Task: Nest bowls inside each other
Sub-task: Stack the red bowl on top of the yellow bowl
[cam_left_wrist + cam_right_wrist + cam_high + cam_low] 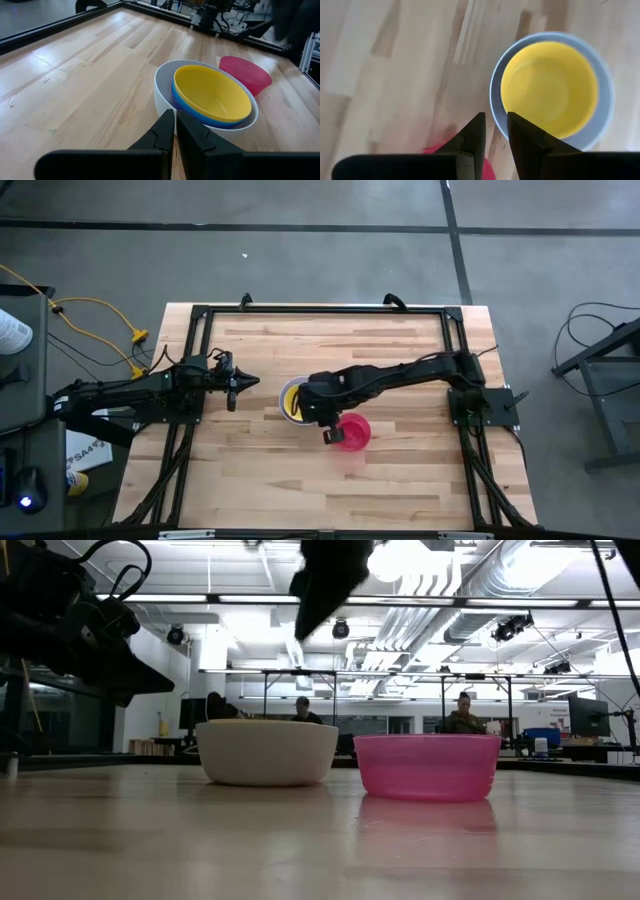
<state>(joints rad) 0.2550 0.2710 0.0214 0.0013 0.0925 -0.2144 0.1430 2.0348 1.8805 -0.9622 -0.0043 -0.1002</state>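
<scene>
Dark fingers on the right gripper [494,131] sit a little way apart with only air between them, so it's loose and carrying nothing. It hangs above the table, over the gap between the nested stack and the red bowl [353,432], and in the low view it's just a black shape up top, well clear of both.

Left gripper [175,131] is pinched closed with nothing in it, fingers pressed together. That arm waits off to the left side of the table, pointing at the stack from a short way off and not touching it.

Bowls: the white bowl [162,82] sits upright near the middle of the wooden table [400,490]. Inside it is the blue bowl [200,116], only showing as a thin rim, and the yellow-orange bowl [210,92] is on top inside that. Can't tell if anything else is tucked underneath those. The red one stands by itself, upright, just beside the white one on the right arm's side; from the low view there's a small gap between them, so not touching.

Beyond the table the low view catches a big room with desks and a few people [464,718] sitting far back.
</scene>
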